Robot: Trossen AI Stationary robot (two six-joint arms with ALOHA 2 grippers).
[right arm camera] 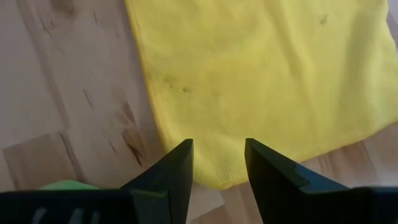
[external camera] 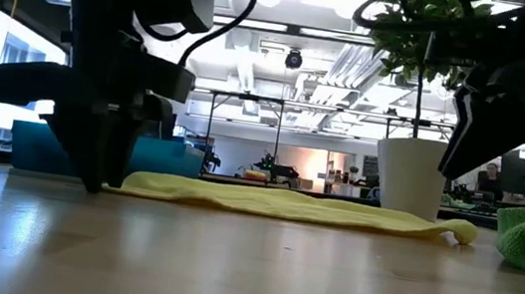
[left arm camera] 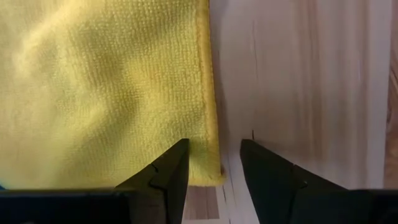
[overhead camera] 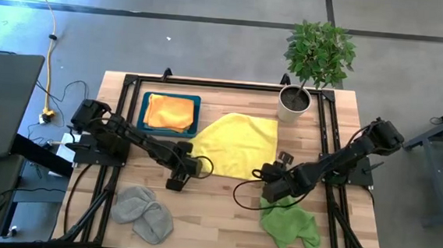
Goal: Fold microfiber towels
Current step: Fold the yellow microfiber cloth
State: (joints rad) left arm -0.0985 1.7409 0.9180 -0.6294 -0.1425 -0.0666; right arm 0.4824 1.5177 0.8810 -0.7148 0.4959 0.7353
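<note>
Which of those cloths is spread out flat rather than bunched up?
The yellow towel in the middle of the table. The grey and green ones lie crumpled, and the orange one sits in the tray.

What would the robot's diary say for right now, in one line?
yellow towel: flat on table | left gripper: open over its corner | right gripper: open over opposite corner

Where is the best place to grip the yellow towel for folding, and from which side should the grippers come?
Probably the yellow towel is best taken at its two front corners, from above: it lies flat and its thin hemmed edge is free. The open left gripper and right gripper are already over those corners.
</note>
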